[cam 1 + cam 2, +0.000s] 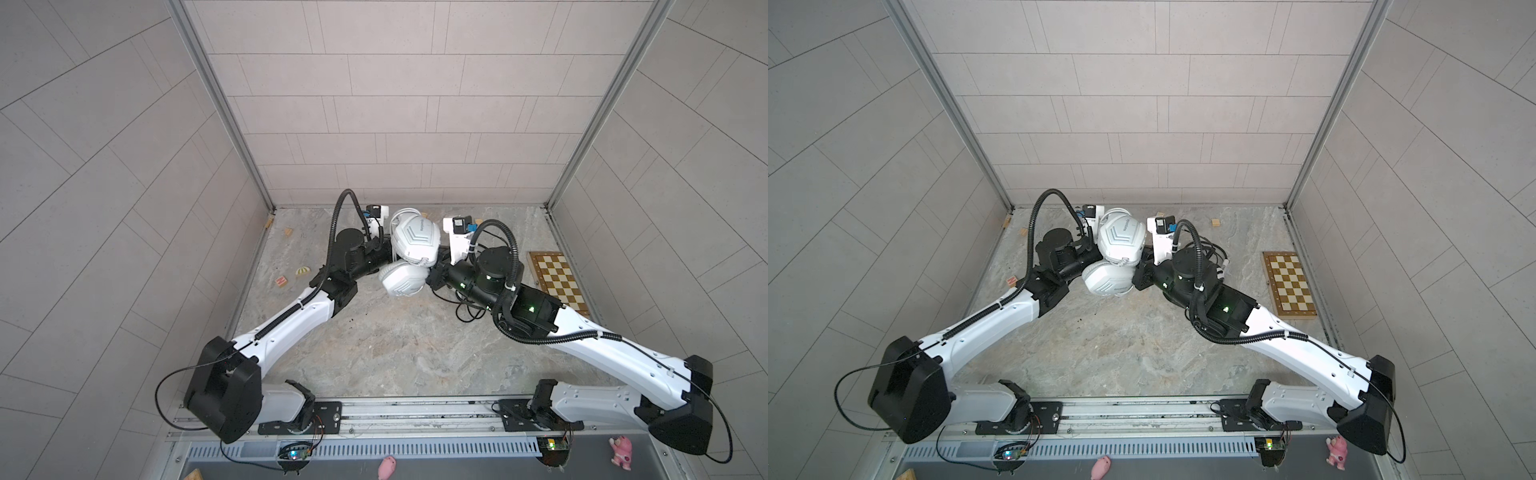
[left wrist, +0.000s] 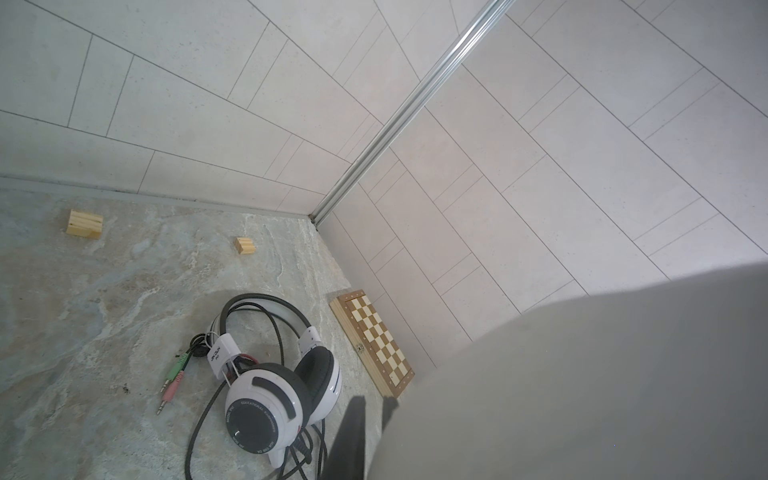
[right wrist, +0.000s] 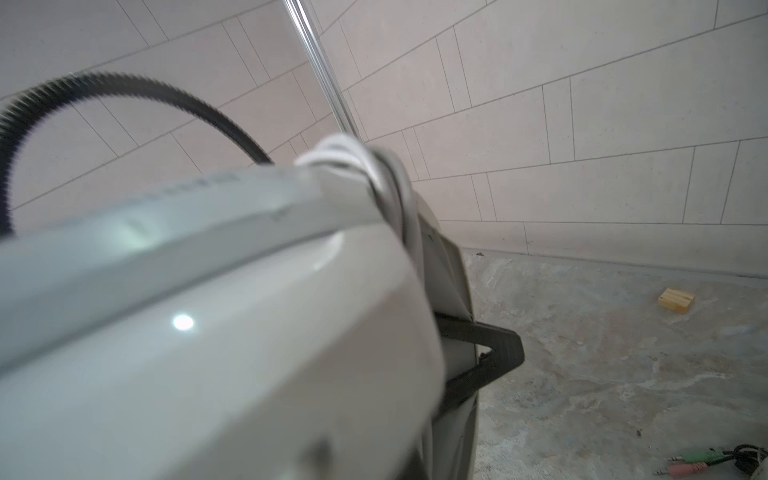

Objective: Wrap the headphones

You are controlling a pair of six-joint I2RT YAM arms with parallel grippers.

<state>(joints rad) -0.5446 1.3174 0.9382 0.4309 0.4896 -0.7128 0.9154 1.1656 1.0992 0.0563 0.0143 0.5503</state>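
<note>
- The white headset (image 1: 415, 245) is held up off the counter (image 1: 395, 357) toward 12 o'clock in both top views, with one ear cup stacked above the other.
- The left tool (image 1: 384, 262) is pressed in at that headset's 9 o'clock side and is clenched on the white headset. Its tips are seen beside the ear cups.
- The right tool (image 1: 435, 272) is set at the headset's 3 o'clock side and is also clenched on it. In the right wrist view a black fingertip (image 3: 498, 353) is seen at the rim of an ear cup.
- A white cable (image 3: 386, 183) is seen wound in several turns round the headband.
- The black-and-white headset (image 2: 270, 395) is laid on the counter at about 2 o'clock, under the right arm. Its black cable (image 2: 199, 419) is loose around it, and the green and pink plugs (image 2: 174, 376) are just beside it.
- A chessboard (image 1: 559, 282) is laid at 3 o'clock by the side wall, near that headset but apart from it.
- A wooden block (image 2: 85, 224) is seen near the back wall.
</note>
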